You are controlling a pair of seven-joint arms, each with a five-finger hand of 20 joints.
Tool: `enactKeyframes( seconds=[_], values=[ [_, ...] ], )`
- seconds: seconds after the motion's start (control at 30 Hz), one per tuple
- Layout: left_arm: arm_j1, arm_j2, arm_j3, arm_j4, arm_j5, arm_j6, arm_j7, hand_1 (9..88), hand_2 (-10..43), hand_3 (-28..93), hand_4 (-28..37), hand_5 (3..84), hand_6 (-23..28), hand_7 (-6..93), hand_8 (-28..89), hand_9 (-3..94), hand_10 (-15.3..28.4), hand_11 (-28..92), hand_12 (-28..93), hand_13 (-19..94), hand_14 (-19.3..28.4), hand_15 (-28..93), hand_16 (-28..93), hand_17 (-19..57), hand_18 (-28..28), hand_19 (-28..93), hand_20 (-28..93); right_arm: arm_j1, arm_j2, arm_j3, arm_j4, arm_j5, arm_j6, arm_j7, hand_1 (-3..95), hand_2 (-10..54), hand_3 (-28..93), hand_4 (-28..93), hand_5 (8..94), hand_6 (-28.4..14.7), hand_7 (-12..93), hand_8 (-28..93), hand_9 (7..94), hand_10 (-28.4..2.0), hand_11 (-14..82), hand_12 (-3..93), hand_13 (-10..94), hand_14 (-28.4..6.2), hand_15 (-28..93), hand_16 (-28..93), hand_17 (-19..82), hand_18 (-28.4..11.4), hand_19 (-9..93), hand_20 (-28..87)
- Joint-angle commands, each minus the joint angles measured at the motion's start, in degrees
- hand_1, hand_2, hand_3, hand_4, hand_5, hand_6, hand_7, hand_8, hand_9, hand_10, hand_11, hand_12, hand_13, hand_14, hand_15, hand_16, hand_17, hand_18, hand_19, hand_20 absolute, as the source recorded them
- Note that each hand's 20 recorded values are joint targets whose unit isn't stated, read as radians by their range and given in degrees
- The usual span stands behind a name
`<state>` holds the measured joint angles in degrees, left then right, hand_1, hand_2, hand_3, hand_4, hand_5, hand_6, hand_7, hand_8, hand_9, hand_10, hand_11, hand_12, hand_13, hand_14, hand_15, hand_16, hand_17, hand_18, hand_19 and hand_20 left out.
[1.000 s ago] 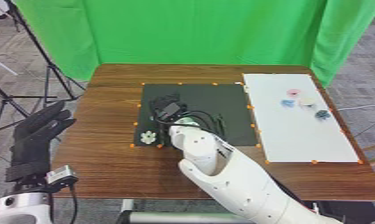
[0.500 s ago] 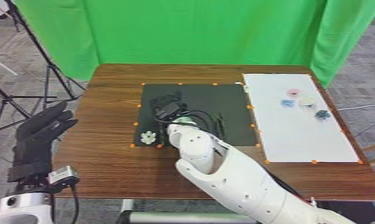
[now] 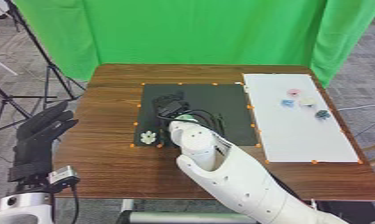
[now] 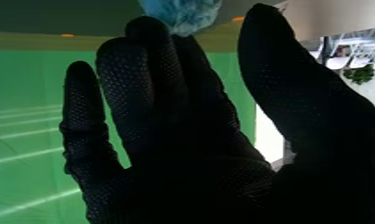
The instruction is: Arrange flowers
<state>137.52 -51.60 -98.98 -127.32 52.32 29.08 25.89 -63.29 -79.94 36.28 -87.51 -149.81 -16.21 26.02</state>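
My right hand (image 3: 170, 106) is over the left part of the black mat (image 3: 199, 94). In the right wrist view, that hand (image 4: 179, 145) has fairly straight fingers, with the thumb held apart. A fluffy blue flower (image 4: 182, 14) shows just past its fingertips; whether they touch it I cannot tell. On the mat's near left corner sits a white flower (image 3: 149, 137). Pink (image 3: 294, 92), light blue (image 3: 287, 103), cream (image 3: 307, 102) and dark teal (image 3: 323, 114) flowers lie on the white sheet. My left hand (image 3: 43, 122) is beside the table's left edge, fingers straight.
The brown table (image 3: 108, 150) carries the mat and the white sheet (image 3: 303, 142), both marked round with orange dots. A green curtain (image 3: 201, 30) hangs behind. Black cables loop by my right wrist, and a dark thin thing (image 3: 221, 121) shows on the mat beside them.
My right hand has shifted very slightly toward the table's far side. The white flower and those on the white sheet have kept their places.
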Motion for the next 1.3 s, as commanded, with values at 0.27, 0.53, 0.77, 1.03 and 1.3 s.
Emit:
enactKeyframes(
  seconds=[0.27, 0.53, 0.77, 1.03, 1.3],
  values=[
    [4.1, 0.96, -0.95, -1.1, -1.46, 2.3, 1.33, 26.8, 3.6, 84, -16.9, 40.9, 10.4, 16.4, -11, 34.9, 19.9, 38, 7, 26, 27.3, 66, -17, -9.6, 21.6, 59, 5, 2.1, 0.7, 0.0, -4.6, 0.9, 0.9, -2.3, 35.6, -9.5, 86, -28, 57.6, -11.6, 18, -12, 57.1, -20.1, 41.1, 17.6, 50, -16.1, 77, 15, 10, -28.1, 78, 15],
    [7.2, 1.16, -1.62, -1.86, -2.59, 4.03, 3.15, 26.5, 3.8, 83, -17.9, 40.8, 10.4, 16.3, -11, 34.9, 19.8, 38, 7, 26, 27.2, 66, -17, -9.6, 21.6, 59, 5, 7.3, 7.2, -0.7, -11.4, 7.8, 2.5, -0.9, 32.5, -7.3, 86, -27, 57.3, -12.1, 17, -12, 56.3, -20.5, 40.3, 17.5, 49, -16.7, 77, 14, 10, -28.3, 77, 17],
    [9.1, 1.44, -2.22, -2.55, -3.33, 4.95, 4.48, 25.7, 3.8, 83, -19.5, 40.8, 10.4, 16.3, -11, 34.8, 19.9, 38, 7, 26, 27.3, 66, -17, -9.7, 21.6, 59, 5, 8.4, 14.3, 2.4, -17.2, 12.2, 1.7, -1.0, 30.0, -4.3, 85, -27, 55.5, -11.4, 16, -11, 55.7, -21.1, 34.9, 16.0, 49, -17.8, 77, 14, 9, -28.0, 76, 18],
    [10.2, 1.7, -2.14, -2.91, -3.85, 5.77, 5.46, 25.1, 3.8, 83, -20.3, 40.7, 10.4, 16.1, -11, 34.7, 19.9, 38, 7, 25, 27.3, 66, -17, -9.7, 21.6, 59, 5, 6.2, 23.7, 7.0, -20.9, 16.1, 1.0, 0.1, 29.3, -3.0, 85, -26, 54.7, -10.7, 16, -11, 55.4, -21.4, 30.2, 15.7, 49, -17.7, 76, 13, 10, -27.4, 75, 19],
    [9.7, 0.52, -1.56, -2.83, -2.91, 5.12, 5.03, 25.1, 3.9, 83, -20.8, 40.6, 10.4, 16.1, -11, 34.7, 19.9, 38, 7, 25, 27.3, 66, -17, -9.7, 21.6, 59, 5, 4.4, 32.0, 9.2, -19.5, 19.2, 3.9, 3.4, 28.9, -2.6, 85, -25, 53.7, -10.7, 16, -11, 54.6, -21.5, 27.7, 15.8, 49, -17.8, 76, 13, 10, -27.1, 75, 20]
  ],
)
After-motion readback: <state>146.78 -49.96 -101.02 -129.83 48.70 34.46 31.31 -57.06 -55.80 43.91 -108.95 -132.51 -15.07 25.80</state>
